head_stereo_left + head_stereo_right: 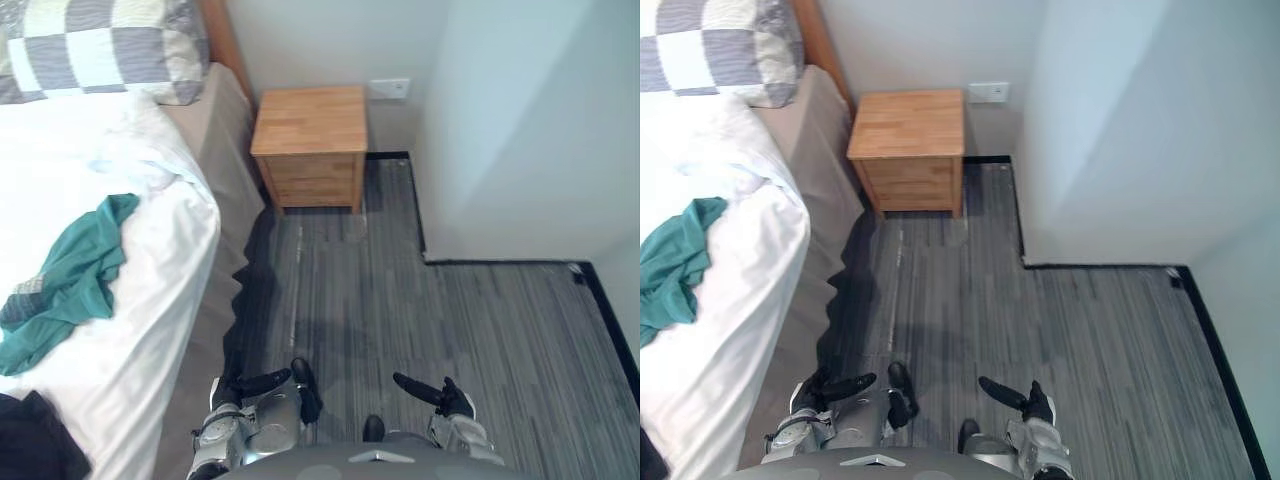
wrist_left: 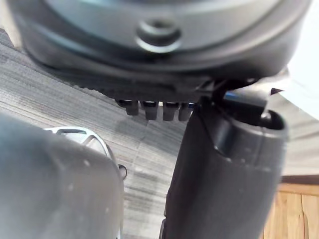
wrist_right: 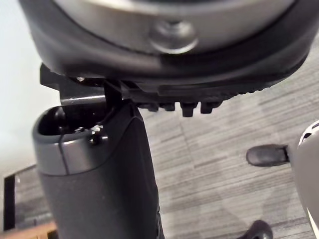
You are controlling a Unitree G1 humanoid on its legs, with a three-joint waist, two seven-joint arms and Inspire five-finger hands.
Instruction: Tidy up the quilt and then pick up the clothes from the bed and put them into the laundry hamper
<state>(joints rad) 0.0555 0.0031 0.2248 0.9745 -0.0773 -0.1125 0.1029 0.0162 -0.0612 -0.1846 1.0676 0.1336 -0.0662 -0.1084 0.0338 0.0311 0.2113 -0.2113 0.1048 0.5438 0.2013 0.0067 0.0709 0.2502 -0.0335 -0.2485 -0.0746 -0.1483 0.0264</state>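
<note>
Between bed (image 1: 226,165) and wall (image 1: 520,130), grey floor (image 1: 400,300)

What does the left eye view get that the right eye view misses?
Left eye: the teal garment whole, grey patterned patch included, and much of the black garment at the bed's near corner. Right eye: more floor to the right, along the black skirting. Both: quilt, pillow, nightstand, left hand and right hand open over the floor.

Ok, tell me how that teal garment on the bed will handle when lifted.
Probably floppy: the teal garment lies crumpled in soft folds, so it should drape from one grip. Likely light; it looks thin. Pushed, it would probably bunch on the white quilt.
</note>
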